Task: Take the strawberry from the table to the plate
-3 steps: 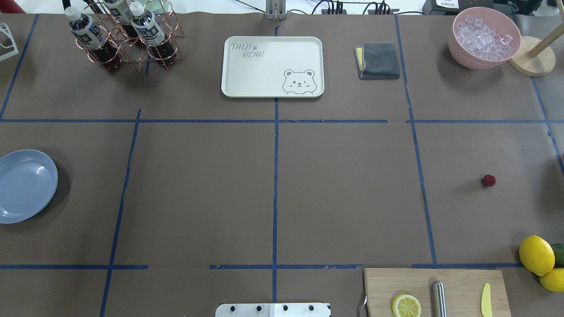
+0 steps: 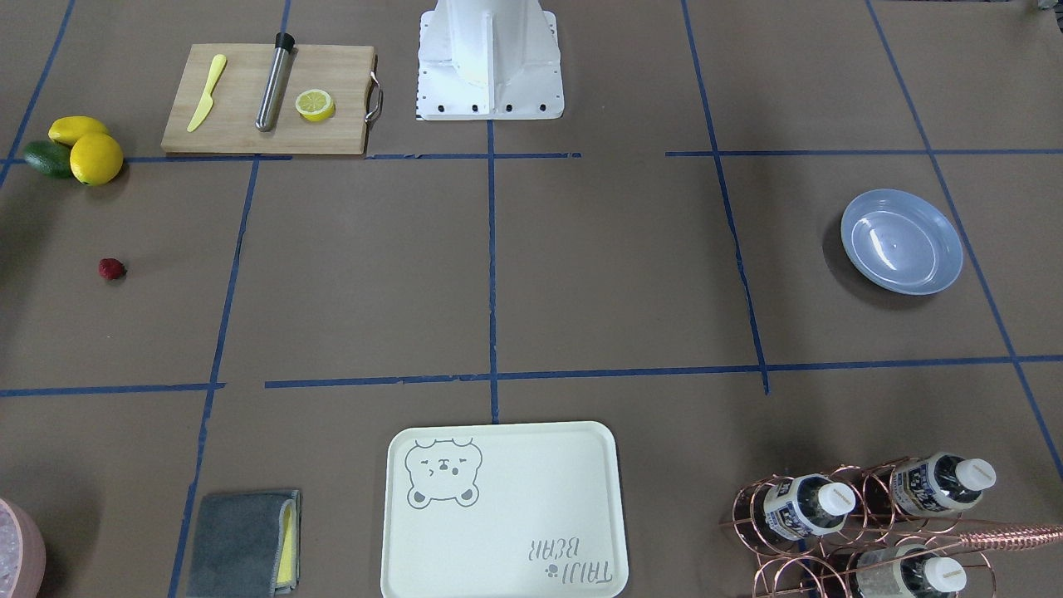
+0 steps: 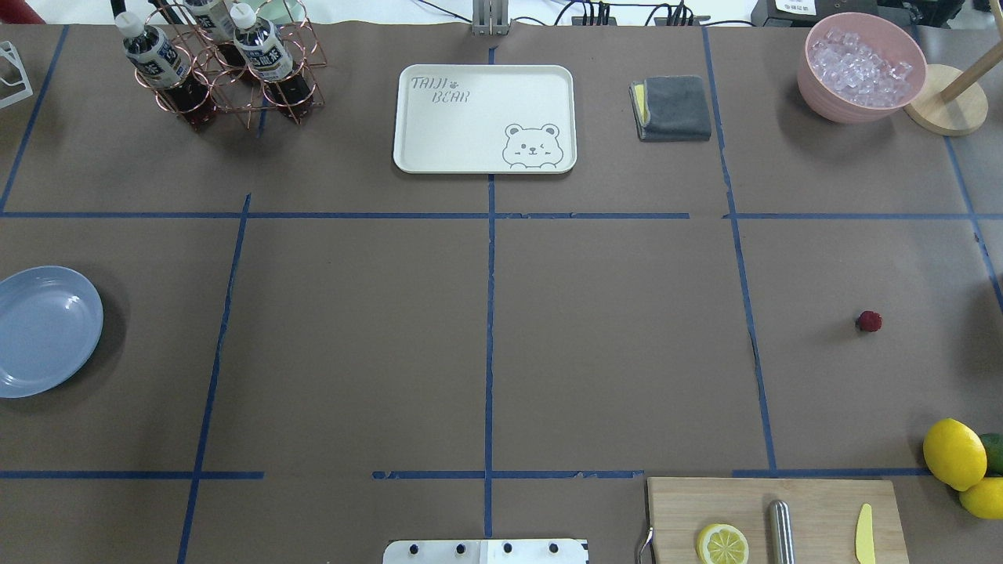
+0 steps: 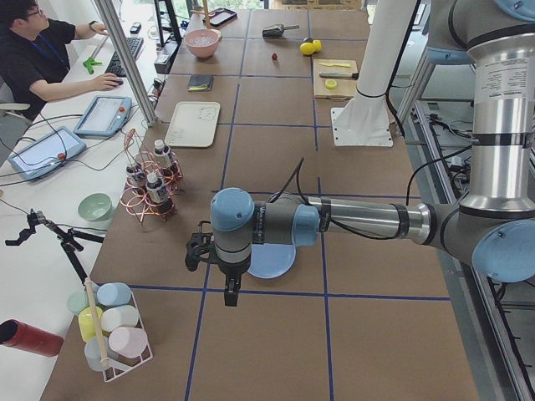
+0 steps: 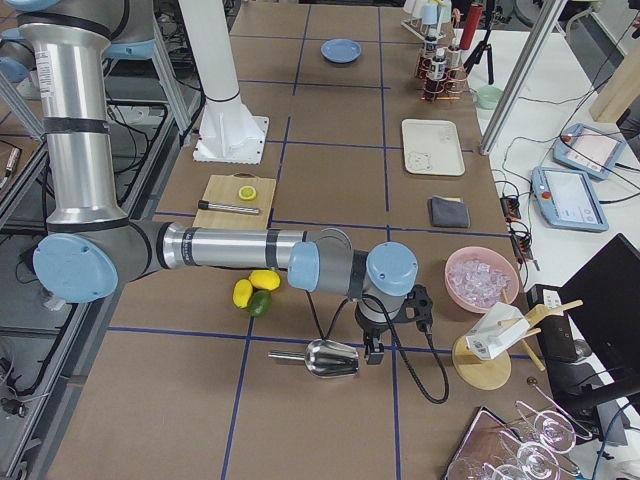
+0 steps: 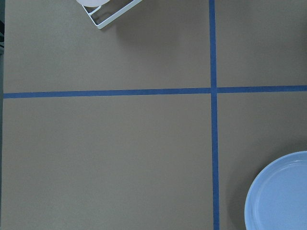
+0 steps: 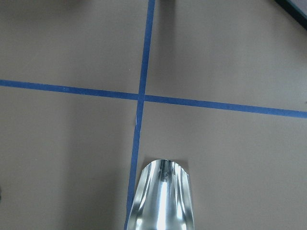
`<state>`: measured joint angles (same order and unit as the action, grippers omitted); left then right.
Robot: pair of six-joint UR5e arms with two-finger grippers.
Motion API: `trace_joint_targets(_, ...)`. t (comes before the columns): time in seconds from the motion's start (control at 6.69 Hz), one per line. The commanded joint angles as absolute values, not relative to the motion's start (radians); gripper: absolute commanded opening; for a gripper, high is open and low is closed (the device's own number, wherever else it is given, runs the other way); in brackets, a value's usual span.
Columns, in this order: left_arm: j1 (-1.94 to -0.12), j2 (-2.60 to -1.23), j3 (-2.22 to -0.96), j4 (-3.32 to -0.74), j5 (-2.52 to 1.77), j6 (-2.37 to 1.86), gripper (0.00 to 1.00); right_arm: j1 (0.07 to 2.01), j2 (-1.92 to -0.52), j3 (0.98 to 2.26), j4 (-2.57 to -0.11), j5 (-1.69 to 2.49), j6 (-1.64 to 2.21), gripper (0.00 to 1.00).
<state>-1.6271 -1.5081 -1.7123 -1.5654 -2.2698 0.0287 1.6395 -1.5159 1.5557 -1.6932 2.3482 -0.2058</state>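
Note:
The strawberry [image 3: 868, 320] [image 2: 111, 268] [image 4: 274, 57] lies alone on the brown table [image 3: 611, 329], on the robot's right side. The light blue plate [image 3: 43, 329] [image 2: 902, 241] [image 5: 341, 49] sits empty at the far left edge, and its rim shows in the left wrist view [image 6: 283, 196]. My left gripper [image 4: 230, 299] hangs just off the plate's outer side, seen only from the side. My right gripper [image 5: 372, 353] hovers past the lemons, next to a metal scoop [image 5: 332, 357] [image 7: 163, 196]. I cannot tell whether either gripper is open or shut.
A cutting board [image 3: 776, 517] with a lemon half, a steel rod and a yellow knife lies by the robot base. Lemons and an avocado [image 3: 960, 458] sit right of it. Bear tray [image 3: 484, 117], grey cloth [image 3: 672, 107], ice bowl [image 3: 860, 66] and bottle rack [image 3: 223, 66] line the far edge. A person sits at a desk [image 4: 42, 50].

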Motion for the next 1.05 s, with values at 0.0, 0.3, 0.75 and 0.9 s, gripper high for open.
trace_joint_targets(0.0,-1.591,-1.511,-1.694,-1.712,-2.273,0.022,1.0,1.638,-1.49,1.574,-1.692,2.347,-0.206,1.0)
trace_joint_targets(0.3,-1.498,-1.476,-1.666,-1.86,-2.318,-0.217,1.0,1.635,-1.47,1.589,-1.692,2.347,-0.189,1.0)
trace_joint_targets(0.75,-1.366,-1.388,-1.574,-2.226,-2.319,-0.521,0.98,1.634,-1.448,1.623,-1.692,2.352,-0.07,1.0)
trace_joint_targets(0.9,-1.308,-1.382,-1.487,-2.414,-2.315,-0.643,0.98,1.632,-1.451,1.646,-1.693,2.355,-0.064,1.0)
